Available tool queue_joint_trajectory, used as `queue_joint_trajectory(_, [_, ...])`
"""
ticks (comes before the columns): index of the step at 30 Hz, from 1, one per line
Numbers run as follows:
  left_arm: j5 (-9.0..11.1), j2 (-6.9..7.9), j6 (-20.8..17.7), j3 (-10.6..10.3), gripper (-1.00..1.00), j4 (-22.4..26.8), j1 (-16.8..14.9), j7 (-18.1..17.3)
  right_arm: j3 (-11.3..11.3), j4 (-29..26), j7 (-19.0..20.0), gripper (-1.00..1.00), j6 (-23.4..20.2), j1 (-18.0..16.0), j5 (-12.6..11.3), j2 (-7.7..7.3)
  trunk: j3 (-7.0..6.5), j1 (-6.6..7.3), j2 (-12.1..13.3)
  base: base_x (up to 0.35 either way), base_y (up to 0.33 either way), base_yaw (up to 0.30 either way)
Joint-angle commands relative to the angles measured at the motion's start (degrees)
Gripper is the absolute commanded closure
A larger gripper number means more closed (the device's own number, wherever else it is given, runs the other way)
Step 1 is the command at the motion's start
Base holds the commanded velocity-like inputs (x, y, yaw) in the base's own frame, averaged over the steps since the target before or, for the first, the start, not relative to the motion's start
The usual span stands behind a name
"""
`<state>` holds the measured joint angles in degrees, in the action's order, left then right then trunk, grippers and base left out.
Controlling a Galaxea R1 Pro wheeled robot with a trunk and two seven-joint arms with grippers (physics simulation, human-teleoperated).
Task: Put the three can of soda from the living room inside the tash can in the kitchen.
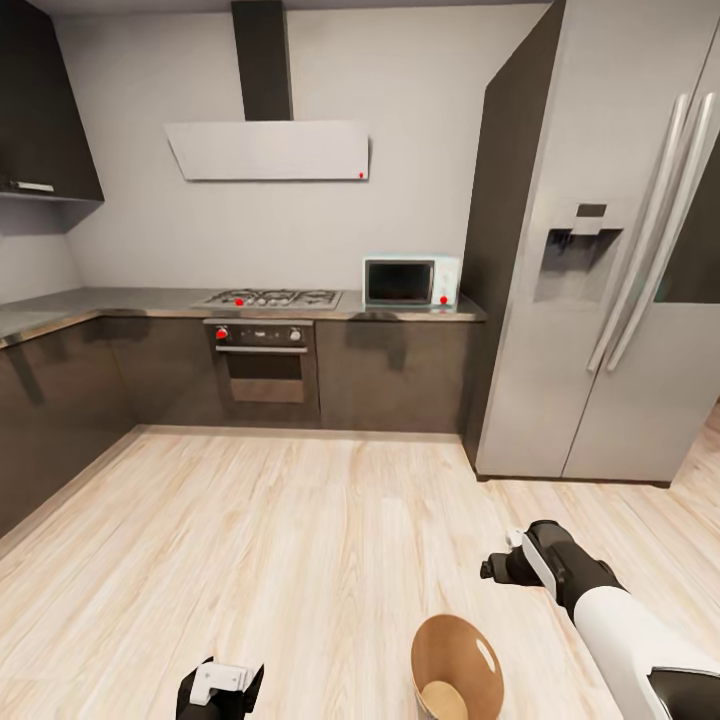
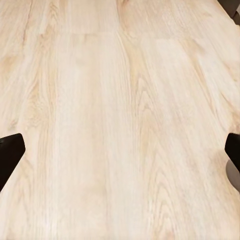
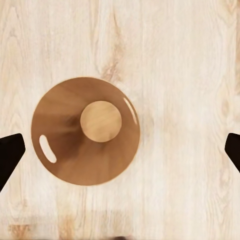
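One round tapered tash can (image 3: 65,150), brown inside, on pale wood-grain floor (image 1: 300,540).

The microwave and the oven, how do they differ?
The microwave is white and sits on the counter; the oven is dark and built into the cabinets below the hob. The microwave shows one red knob, the oven also one. Both have dark doors, shut.
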<state>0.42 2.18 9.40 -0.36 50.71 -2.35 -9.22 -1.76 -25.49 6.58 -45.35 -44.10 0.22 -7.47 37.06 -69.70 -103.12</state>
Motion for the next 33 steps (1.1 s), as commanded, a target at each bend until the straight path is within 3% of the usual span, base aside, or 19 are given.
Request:
queue_joint_trajectory(1, [0.01, 0.00, 0.00, -0.02, -1.00, 0.00, 0.01, 0.00, 0.02, 0.00, 0.00, -1.00, 0.00, -0.01, 0.01, 0.00, 0.18, -0.23, -0.42, 0.000, 0.000, 0.000])
queue_joint_trajectory(33, [0.11, 0.02, 0.00, -0.07, -1.00, 0.01, 0.06, -0.01, 0.17, 0.00, -0.07, -1.00, 0.00, 0.00, 0.04, 0.00, 5.93, -7.25, -13.25, 0.000, 0.000, 0.000])
